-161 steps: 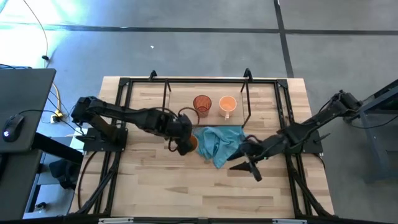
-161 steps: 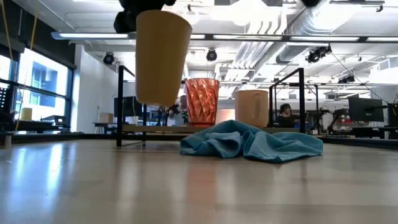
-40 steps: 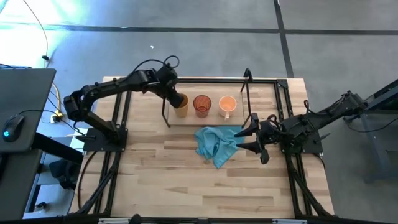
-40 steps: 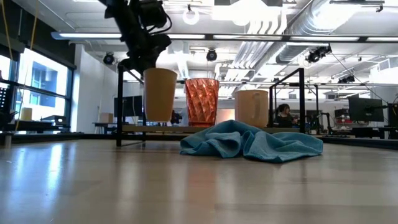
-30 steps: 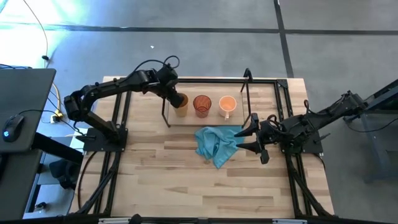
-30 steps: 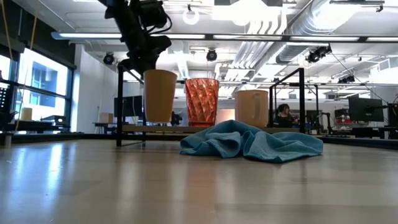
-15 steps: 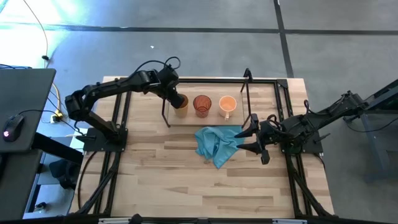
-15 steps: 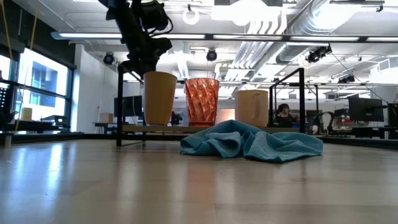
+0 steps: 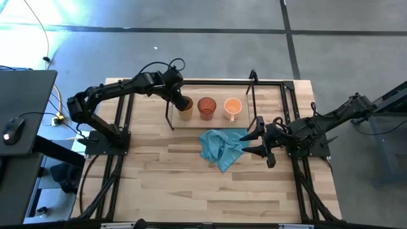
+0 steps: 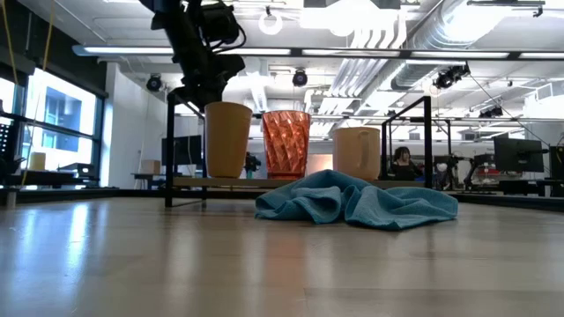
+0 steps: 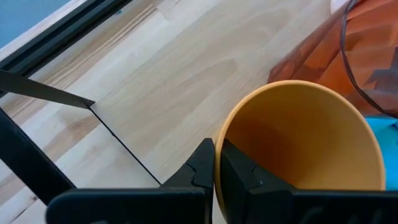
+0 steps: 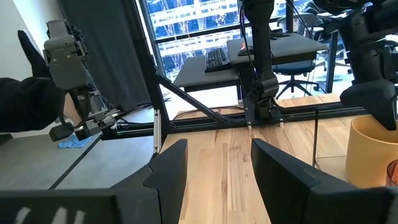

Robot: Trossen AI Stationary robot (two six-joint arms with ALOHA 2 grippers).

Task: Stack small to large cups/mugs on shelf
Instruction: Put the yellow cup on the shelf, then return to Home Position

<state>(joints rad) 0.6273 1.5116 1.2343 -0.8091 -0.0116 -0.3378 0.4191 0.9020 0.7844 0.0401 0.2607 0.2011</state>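
Left gripper (image 11: 217, 163) pinching amber-brown cup (image 9: 185, 109) rim | cup upright, opaque, on shelf (image 9: 216, 121)

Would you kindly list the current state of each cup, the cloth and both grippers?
amber-brown cup: upright on the shelf, rim pinched by the left gripper
red ribbed cup: upright, middle of the shelf
light orange mug: upright on the shelf
teal cloth: crumpled on the table
right gripper: open, empty, beside the cloth
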